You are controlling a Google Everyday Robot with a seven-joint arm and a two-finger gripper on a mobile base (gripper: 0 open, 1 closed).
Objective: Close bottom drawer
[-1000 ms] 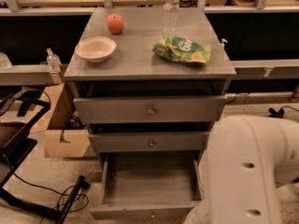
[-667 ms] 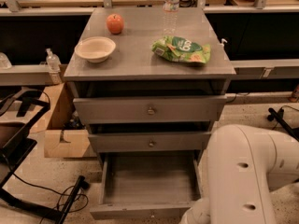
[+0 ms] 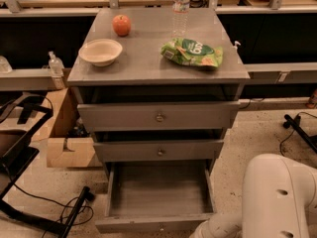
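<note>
Bottom drawer (image 3: 157, 195): pulled open, 6 o'clock. Gripper: out of view, beyond white arm (image 3: 277, 197) at 5 o'clock; state cannot be told. Desk (image 3: 148, 66): bowl (image 3: 100, 51), apple (image 3: 121, 25), bottle (image 3: 181, 4), green bag (image 3: 192, 52). Speckled floor (image 3: 257, 138); cardboard box (image 3: 69, 148) at 9 o'clock.

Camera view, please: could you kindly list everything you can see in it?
cabinet: one, grey, centre
apple: one, red, cabinet top, back left
bowl: one, cream, cabinet top, left
water bottle: one, clear, cabinet top, back
snack bag: one, green, cabinet top, right
top drawer: one, grey, highest
middle drawer: one, grey, between
bottom drawer: one, grey, lowest, pulled out
small bottle: one, clear, left shelf
cardboard box: one, brown, floor, left
robot arm: one, white, lower right
gripper: out of view, below the frame
</note>
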